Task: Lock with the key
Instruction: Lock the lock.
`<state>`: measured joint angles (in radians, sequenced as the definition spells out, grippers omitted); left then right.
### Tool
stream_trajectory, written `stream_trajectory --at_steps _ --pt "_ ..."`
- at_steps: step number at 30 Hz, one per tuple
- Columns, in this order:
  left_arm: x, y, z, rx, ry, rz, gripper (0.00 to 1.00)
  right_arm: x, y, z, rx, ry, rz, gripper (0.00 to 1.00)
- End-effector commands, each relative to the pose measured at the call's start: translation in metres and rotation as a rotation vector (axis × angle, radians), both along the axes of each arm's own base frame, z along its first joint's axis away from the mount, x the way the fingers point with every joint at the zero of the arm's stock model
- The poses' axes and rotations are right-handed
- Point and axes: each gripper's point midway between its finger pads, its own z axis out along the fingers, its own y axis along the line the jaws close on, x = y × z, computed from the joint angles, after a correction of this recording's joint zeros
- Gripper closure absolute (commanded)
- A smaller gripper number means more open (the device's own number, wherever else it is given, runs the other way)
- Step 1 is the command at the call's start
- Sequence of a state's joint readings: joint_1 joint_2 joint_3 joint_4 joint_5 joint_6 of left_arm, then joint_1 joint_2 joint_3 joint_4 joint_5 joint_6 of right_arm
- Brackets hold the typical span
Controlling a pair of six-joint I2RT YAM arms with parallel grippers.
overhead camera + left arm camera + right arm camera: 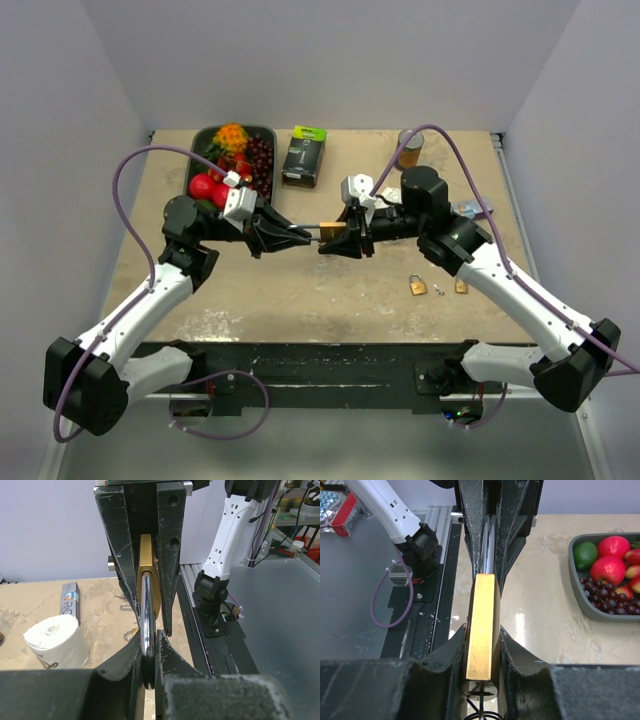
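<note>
The two arms meet over the middle of the worktop (pixel 300 300) with one brass padlock (pixel 331 229) held in the air between them. The left hand (pixel 298 237) is clenched on the chrome shackle (pixel 146 612). In the left wrist view its fingertips (pixel 167 652) press against the bar from both sides. The right hand (pixel 342 243) grasps the brass body, which stands edge-on between its two fingers (pixel 517 652) in the right wrist view. The hands face each other tip to tip, almost touching. The shackle points toward the left hand and the body lies inside the right hand.

At the end of the body nearest the right wrist, a thin wire loop (pixel 481 700) shows. Whether a key sits in the lock cannot be told.

A small padlock (pixel 418 286) lies on the worktop below and to the near side of the right hand. Beside it are a small metal piece (pixel 438 289) and another brass piece (pixel 461 286). Beyond the left hand is a dark tray (pixel 581 597) of fruit, and just to the right of the tray stands a black and green box (pixel 303 155). A can (pixel 410 150) stands beyond the right hand. The left wrist view also shows a roll of paper (pixel 56 642) on the worktop, past the right hand.
</note>
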<state>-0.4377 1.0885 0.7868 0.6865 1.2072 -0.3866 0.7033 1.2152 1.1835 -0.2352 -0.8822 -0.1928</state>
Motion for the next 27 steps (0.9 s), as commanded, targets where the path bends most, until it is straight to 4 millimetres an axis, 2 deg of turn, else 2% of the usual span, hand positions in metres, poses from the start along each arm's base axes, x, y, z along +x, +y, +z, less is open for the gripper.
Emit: stream_trajectory --at_steps 1,2,3,6,7,8,10,11,13,14,18,24,27 --pt "-0.035 -0.029 0.012 -0.049 -0.058 -0.1 1.0 -0.041 0.048 0.027 0.112 -0.125 0.223 1.0" --pt "-0.033 -0.025 0.012 -0.045 -0.061 -0.086 1.0 -0.035 0.044 0.02 0.069 -0.109 0.174 0.98" --pt "-0.031 -0.021 0.007 -0.027 -0.04 -0.075 1.0 -0.029 0.039 0.019 0.056 -0.104 0.139 0.87" --pt "-0.018 0.0 0.001 0.008 -0.046 -0.02 1.0 -0.012 0.016 0.014 0.011 -0.085 0.032 0.75" --pt "-0.009 0.011 -0.005 0.034 -0.014 0.022 1.0 -0.007 0.009 0.013 0.001 -0.082 0.006 0.66" --pt "-0.006 0.016 -0.009 0.045 -0.028 0.033 1.0 0.0 -0.006 0.01 -0.022 -0.068 -0.035 0.57" --pt "-0.002 0.025 -0.016 0.079 -0.005 0.06 1.0 0.011 -0.021 0.008 -0.055 -0.091 -0.089 0.4" --pt "0.001 0.026 -0.019 0.089 -0.041 0.074 1.0 0.01 -0.032 0.0 -0.101 -0.068 -0.113 0.37" --pt "0.002 0.028 -0.023 0.107 -0.024 0.081 1.0 0.016 -0.049 -0.002 -0.142 -0.107 -0.168 0.32" --pt "0.002 0.028 -0.025 0.109 -0.019 0.085 1.0 0.013 -0.055 -0.008 -0.174 -0.094 -0.175 0.3" --pt "0.003 0.028 -0.029 0.104 -0.011 0.095 1.0 0.006 -0.065 -0.01 -0.217 -0.083 -0.19 0.3" --pt "0.002 0.027 -0.032 0.109 -0.022 0.071 1.0 0.011 -0.062 -0.007 -0.198 -0.066 -0.209 0.43" --pt "0.002 0.027 -0.033 0.111 -0.018 0.068 1.0 0.013 -0.057 -0.003 -0.178 -0.06 -0.206 0.46"
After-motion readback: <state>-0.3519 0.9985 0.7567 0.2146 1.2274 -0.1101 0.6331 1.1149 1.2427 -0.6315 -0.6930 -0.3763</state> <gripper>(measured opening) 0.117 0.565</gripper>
